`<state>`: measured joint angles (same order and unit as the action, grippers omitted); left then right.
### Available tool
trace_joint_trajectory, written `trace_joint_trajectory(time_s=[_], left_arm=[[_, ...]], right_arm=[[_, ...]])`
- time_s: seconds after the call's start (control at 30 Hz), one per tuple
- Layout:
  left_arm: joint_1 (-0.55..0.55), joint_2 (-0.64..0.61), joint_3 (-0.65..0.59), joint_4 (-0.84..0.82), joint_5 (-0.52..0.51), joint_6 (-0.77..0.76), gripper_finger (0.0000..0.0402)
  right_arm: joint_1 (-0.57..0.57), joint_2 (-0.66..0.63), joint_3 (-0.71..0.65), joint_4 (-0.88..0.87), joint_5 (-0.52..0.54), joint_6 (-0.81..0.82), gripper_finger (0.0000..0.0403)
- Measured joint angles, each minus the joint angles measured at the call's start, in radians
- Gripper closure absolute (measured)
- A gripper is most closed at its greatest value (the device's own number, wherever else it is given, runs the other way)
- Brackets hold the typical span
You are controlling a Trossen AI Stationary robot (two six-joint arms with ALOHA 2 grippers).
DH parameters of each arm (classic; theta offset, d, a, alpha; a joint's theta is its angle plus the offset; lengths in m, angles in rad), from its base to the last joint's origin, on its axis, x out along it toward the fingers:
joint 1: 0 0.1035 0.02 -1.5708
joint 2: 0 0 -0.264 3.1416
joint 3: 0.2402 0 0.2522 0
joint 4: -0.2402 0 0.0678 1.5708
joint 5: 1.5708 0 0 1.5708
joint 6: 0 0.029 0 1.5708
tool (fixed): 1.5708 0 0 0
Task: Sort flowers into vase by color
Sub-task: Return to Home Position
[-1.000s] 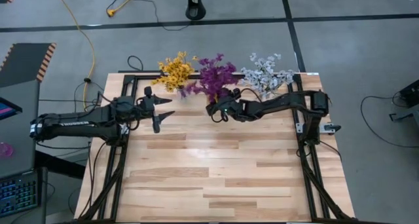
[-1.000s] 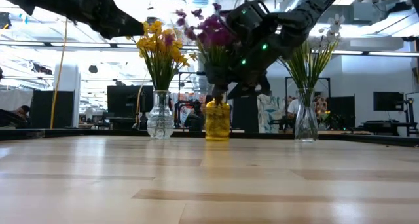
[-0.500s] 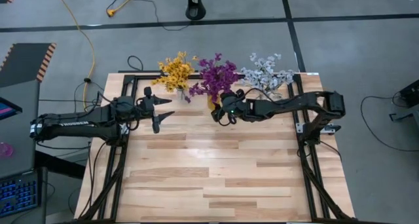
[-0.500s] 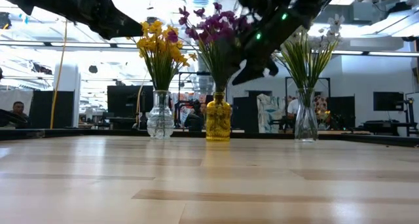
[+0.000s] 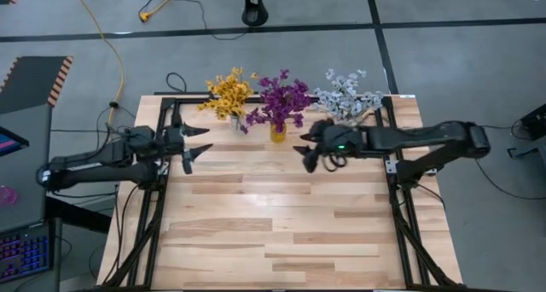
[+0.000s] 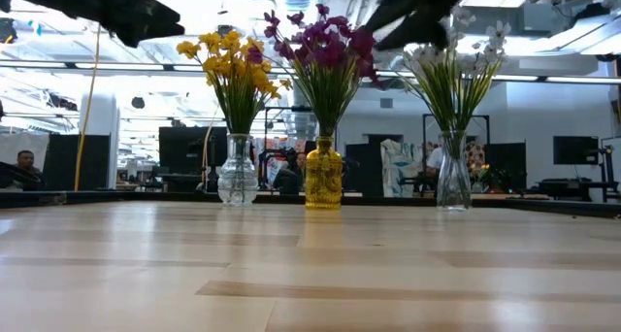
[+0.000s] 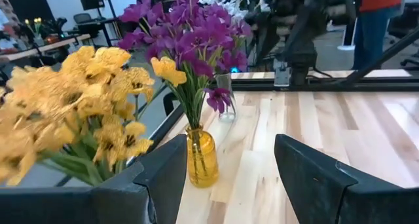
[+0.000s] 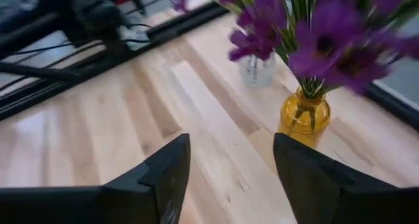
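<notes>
We see three bunches standing in a row at the far edge of the surface (image 5: 281, 224): yellow flowers (image 5: 227, 91) in the left clear vase (image 6: 238, 177), purple flowers (image 5: 280, 102) in the yellow vase (image 6: 323, 182), and white flowers (image 5: 345, 96) in the right clear vase (image 6: 452, 182). Our left tool (image 5: 203, 141) and right tool (image 5: 304, 155) hover near them, both with fingers spread and empty.

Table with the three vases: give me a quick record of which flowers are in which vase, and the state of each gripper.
left clear vase: yellow flowers
middle yellow vase: purple flowers
right clear vase: white flowers
sorting: one colour per vase
left gripper: open, empty, above the table near the yellow flowers
right gripper: open, empty, above the table in front of the purple and white flowers
</notes>
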<state>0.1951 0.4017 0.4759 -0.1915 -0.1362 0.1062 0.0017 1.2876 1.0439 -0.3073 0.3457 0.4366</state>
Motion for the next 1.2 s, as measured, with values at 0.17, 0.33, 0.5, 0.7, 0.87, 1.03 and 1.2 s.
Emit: trace_joint_trajectory(time_s=[0.17,0.33,0.5,0.7,0.87,1.03,1.2], left_arm=[[0.000,-0.073,0.000,-0.062,0.003,-0.024,0.0185],[0.000,-0.114,-0.021,-0.058,0.051,-0.029,0.0215],[0.000,-0.123,-0.087,0.023,0.073,-0.059,0.0293],[0.000,-0.123,-0.210,0.173,0.086,-0.077,0.0393],[0.000,-0.123,-0.298,0.301,0.188,-0.054,0.0394],[0.000,-0.123,-0.351,0.379,0.201,-0.047,0.0400],[0.000,-0.125,-0.353,0.365,0.191,-0.036,0.0401]], right_arm=[[0.042,-0.157,0.000,-0.093,-0.007,-0.079,0.0199],[0.070,-0.294,0.000,-0.181,-0.007,-0.200,0.0273],[0.077,-0.387,-0.007,-0.293,-0.006,-0.303,0.0362],[0.076,-0.504,-0.179,-0.221,-0.011,-0.340,0.0371],[0.076,-0.615,-0.423,0.031,-0.107,-0.315,0.0346],[0.074,-0.695,-0.640,0.274,-0.162,-0.310,0.0364],[0.074,-0.767,-0.785,0.399,-0.163,-0.262,0.0382]])
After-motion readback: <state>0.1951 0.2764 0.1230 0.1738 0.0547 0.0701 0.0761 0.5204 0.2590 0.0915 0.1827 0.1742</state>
